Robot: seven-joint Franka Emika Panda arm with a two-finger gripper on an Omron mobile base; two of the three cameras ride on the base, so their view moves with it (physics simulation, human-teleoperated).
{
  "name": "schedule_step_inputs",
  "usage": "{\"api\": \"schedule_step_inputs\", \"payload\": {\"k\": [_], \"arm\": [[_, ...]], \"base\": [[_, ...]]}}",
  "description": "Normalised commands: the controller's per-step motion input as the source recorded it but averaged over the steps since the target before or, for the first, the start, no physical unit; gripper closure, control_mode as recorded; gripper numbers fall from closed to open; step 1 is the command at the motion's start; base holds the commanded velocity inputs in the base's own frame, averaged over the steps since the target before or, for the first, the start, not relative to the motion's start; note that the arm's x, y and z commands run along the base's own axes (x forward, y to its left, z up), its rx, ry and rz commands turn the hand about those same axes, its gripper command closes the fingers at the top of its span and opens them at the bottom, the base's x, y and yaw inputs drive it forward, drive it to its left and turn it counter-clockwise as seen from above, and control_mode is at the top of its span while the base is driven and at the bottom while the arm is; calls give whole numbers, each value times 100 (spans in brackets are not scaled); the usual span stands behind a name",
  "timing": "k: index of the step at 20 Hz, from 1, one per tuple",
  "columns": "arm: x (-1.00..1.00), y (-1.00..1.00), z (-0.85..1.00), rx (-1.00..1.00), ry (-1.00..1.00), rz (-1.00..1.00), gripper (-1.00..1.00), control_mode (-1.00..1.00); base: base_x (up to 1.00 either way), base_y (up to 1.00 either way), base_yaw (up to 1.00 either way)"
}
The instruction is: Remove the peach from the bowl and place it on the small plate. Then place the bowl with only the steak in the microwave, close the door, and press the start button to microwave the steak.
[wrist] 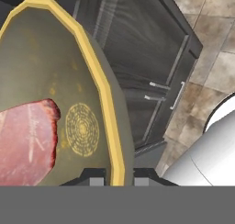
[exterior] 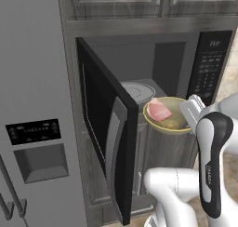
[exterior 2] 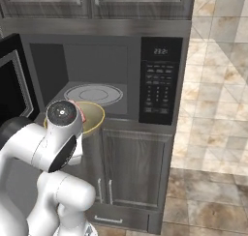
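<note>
Standing behind the arm on its left side, I see the microwave (exterior: 153,68) with its door (exterior: 104,128) swung wide open toward me, the dark cavity bare except for the round glass turntable (exterior: 138,90) on its floor. Just in front of the opening, at the cavity's lower right lip, the bowl (exterior: 174,123) hangs in the air with the steak (exterior: 159,110) lying inside, pink and flat toward the bowl's left. The gripper (exterior: 189,123) meets the bowl's right rim, and the white arm rises from below it. To the far left stands a grey fridge (exterior: 32,105) with its dispenser panel. From the right side, the keypad panel (exterior 2: 160,80) faces me, the turntable (exterior 2: 93,94) sits deep in the cavity, and the bowl (exterior 2: 94,116) shows partly behind the arm's round joint, level with the microwave's front edge and above the dark cabinet doors (exterior 2: 133,169). A sliver of steak (exterior 2: 80,111) peeks past the joint. Looking along the hand, the fingers (wrist: 96,179) are closed on the bowl's (wrist: 36,62) yellow rim, one tip at each side of it. The steak (wrist: 27,142) rests at the bowl's lower left, beside a pale ringed mark at its centre. Cabinet fronts and tiled floor (wrist: 211,48) lie beyond.
</note>
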Motion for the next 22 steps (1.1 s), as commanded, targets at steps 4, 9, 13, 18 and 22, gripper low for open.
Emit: {"api": "schedule_step_inputs", "payload": {"k": [4, 9, 13, 18, 22], "arm": [[0, 0, 0, 0, 0, 0, 100, 100], [12, 0, -1, 0, 1, 0, 100, -100], [94, 3, -1, 2, 7, 0, 100, -100], [100, 7, 0, 3, 6, 0, 100, -100], [94, 4, 0, 7, 0, 1, 100, -100]], "base": [[15, 0, 0], [23, 0, 0], [0, 0, 0], [0, 0, 0], [0, 0, 0]]}}
